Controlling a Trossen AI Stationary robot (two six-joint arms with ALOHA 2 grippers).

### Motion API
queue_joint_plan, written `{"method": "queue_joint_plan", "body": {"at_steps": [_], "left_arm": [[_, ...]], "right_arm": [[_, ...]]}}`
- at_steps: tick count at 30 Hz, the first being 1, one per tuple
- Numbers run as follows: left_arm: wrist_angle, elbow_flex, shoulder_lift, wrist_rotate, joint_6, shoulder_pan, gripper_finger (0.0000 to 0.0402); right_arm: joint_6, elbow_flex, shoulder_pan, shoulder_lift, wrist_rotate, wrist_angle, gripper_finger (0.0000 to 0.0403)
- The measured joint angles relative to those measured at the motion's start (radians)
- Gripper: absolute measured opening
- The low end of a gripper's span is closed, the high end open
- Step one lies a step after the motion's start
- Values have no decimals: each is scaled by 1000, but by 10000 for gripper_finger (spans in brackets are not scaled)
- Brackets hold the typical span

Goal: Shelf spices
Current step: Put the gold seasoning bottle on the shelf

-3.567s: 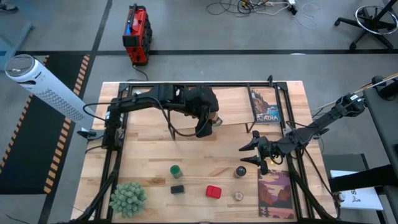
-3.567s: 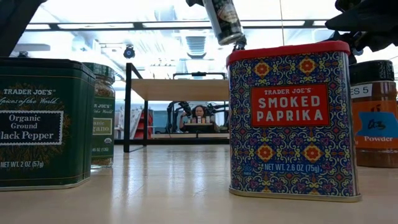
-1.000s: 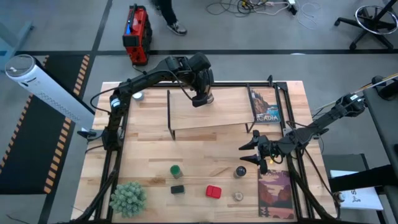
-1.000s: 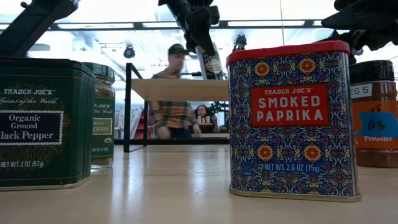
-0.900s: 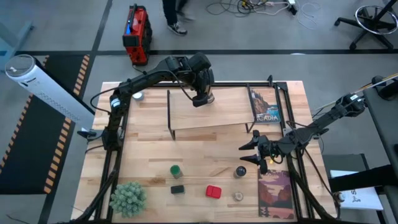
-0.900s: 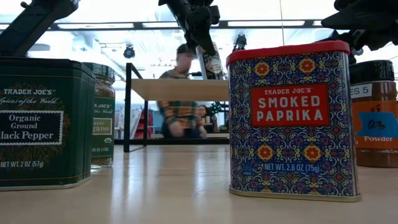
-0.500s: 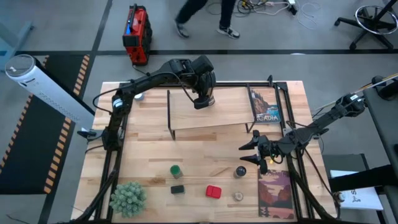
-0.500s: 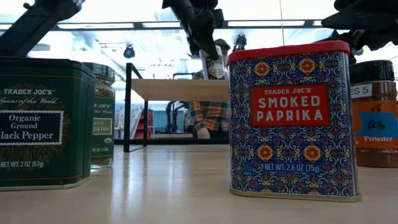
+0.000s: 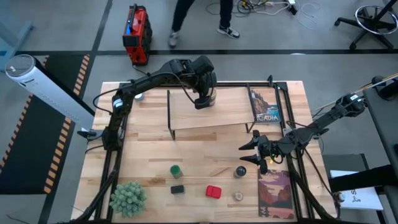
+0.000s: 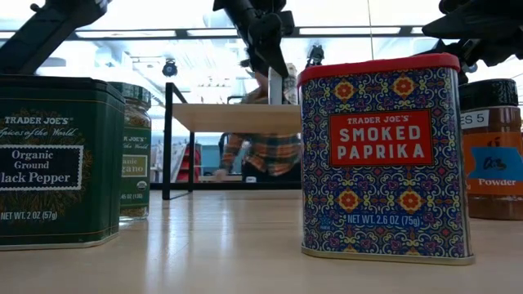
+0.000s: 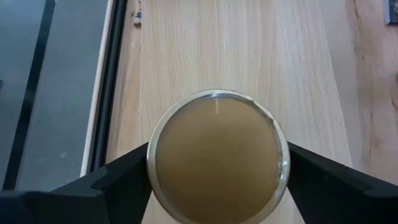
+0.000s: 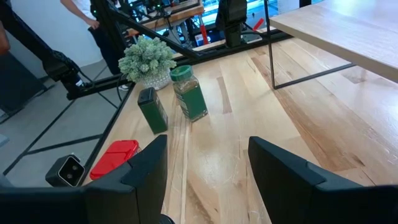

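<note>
The tan cylinder (image 11: 217, 155) stands on the shelf (image 9: 233, 106) board near its back edge, flanked by the left end effector (image 9: 205, 99) with fingers spread, so lifting straight up should clear it without tipping, while the right end effector (image 9: 250, 153) waits, half-open and empty, over the tabletop (image 9: 149, 155).

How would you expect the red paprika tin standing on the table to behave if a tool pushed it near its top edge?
The red paprika tin stands taller than it is wide, so a high push would probably tip it rather than slide it. Its flat sides mean it should not roll once down. Being a small metal tin, it is likely stiff and fairly light.
</note>
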Motion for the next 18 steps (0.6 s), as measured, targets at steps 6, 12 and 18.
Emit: {"method": "queue_joint_plan", "body": {"at_steps": [6,12,18], "left_arm": [[3,0,0,-24,16,-2,304],[6,0,-2,-24,47,-7,290],[8,0,-2,-26,107,-18,287]], "right_arm": [[1,0,0,0,0,0,199],[1,0,0,0,0,0,199],[3,0,0,0,0,0,199]]}}
